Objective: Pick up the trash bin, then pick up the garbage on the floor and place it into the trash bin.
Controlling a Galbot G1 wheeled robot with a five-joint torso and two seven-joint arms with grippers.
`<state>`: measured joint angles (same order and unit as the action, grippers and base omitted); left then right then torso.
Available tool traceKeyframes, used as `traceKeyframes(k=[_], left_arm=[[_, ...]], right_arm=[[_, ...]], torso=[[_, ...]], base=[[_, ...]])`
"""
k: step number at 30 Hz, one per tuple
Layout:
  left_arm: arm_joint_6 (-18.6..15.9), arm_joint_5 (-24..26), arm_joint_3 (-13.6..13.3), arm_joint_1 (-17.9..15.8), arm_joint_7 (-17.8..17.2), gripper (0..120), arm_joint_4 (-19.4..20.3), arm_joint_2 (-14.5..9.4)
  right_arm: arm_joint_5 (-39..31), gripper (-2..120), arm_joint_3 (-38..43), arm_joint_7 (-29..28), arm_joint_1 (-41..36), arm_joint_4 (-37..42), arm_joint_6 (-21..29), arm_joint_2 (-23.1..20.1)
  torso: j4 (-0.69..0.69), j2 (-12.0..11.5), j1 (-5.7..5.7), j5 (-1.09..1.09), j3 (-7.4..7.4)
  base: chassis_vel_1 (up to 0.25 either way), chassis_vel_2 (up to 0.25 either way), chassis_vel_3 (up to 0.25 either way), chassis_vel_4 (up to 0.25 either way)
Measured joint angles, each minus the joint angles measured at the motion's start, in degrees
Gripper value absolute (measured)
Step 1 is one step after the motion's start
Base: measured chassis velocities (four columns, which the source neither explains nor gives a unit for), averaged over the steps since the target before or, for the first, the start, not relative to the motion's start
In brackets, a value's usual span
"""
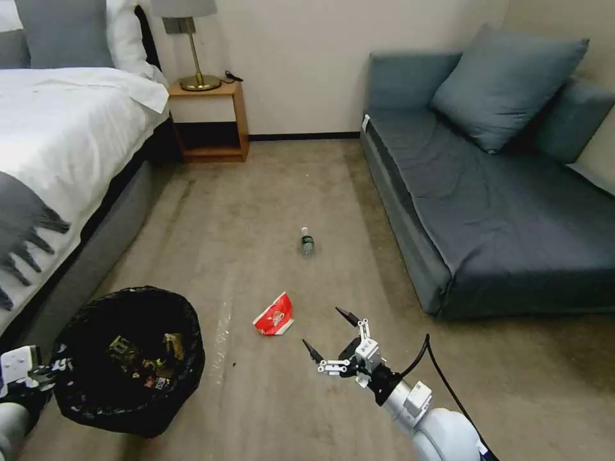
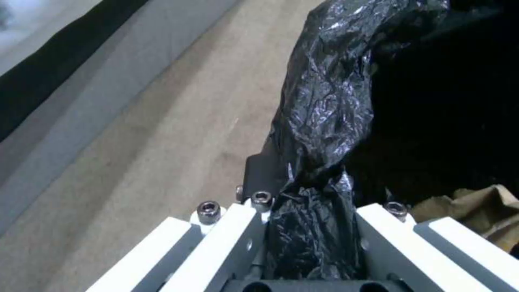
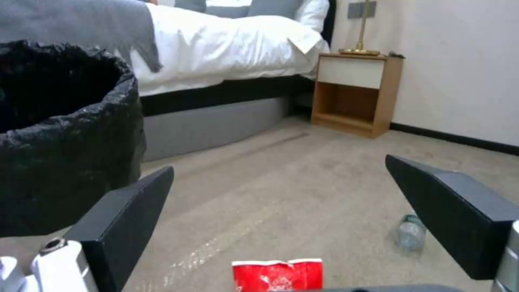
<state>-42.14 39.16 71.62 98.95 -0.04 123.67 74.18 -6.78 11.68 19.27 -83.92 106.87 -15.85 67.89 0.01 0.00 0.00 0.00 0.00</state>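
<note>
Left gripper [image 2: 311,227], jaws clamped on the black liner at the rim of the trash bin [image 1: 128,358]; its wrist view reveals a tan paper bag [image 2: 481,211] inside. Right gripper [image 1: 330,333], jaws spread wide, hovers near the red-and-white wrapper [image 1: 274,315] on the floor [image 1: 256,211]. Beyond lies the bottle [image 1: 307,242], between bed [image 1: 57,141] and sofa [image 1: 500,192].
</note>
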Motion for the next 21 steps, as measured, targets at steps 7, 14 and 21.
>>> traceKeyframes(k=[7, 14, 21], left_arm=[[0.0, 0.01, 0.01, -0.24, 0.0, 2, -0.07, -0.23], [0.0, 0.03, 0.0, -0.44, 0.0, 2, -0.59, -0.37], [0.0, 0.04, 0.02, -0.51, 0.0, 2, -0.62, -0.37]], right_arm=[[1.18, 100, -0.59, 0.21, 0.55, -0.81, -0.63, 0.06], [1.78, 100, -0.53, -0.1, 1.14, -2.14, -1.02, -0.05], [2.5, 100, -0.77, 0.08, 1.81, -3.79, -1.48, -0.05]], torso=[[0.0, 0.0, 0.0, 0.0, 0.0], [-0.01, 0.0, 0.0, 0.0, 0.0], [-0.01, 0.0, 0.0, 0.0, 0.0]], base=[[-0.084, 0.077, 0.088, -0.084], [-0.128, 0.123, 0.129, -0.119], [-0.136, 0.131, 0.129, -0.138]])
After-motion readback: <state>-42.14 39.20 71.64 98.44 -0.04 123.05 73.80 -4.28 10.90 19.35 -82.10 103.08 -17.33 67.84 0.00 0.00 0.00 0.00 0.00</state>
